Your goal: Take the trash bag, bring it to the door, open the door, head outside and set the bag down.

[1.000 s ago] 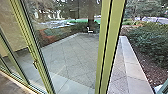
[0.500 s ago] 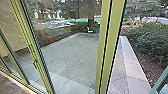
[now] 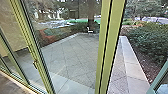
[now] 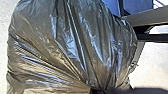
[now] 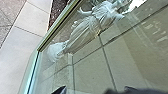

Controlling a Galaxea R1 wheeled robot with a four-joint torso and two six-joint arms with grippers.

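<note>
Left wrist view: left gripper (image 4: 96,91) grasps trash bag (image 4: 70,45) by gathered neck. Right gripper (image 5: 95,90) near glass door (image 5: 122,60), jaws parted.

Bulging, creased dark trash bag (image 4: 70,47); glass door (image 5: 120,62) ajar

**Mostly singles, with one pair**

Trash bags: one, of shiny dark plastic (image 4: 72,45). Small white chairs with open frames: one (image 3: 89,30), on the paving. Broad yellow-green metal uprights standing side by side, right of the head view's middle: two (image 3: 113,37). Small dark metal door handles: one (image 3: 35,65), at left in the head view. Thick dark tree trunks behind the chair: one (image 3: 90,23). Whitish, wrinkled, draped forms seen in the glass: one (image 5: 82,31), its nature unclear.
</note>
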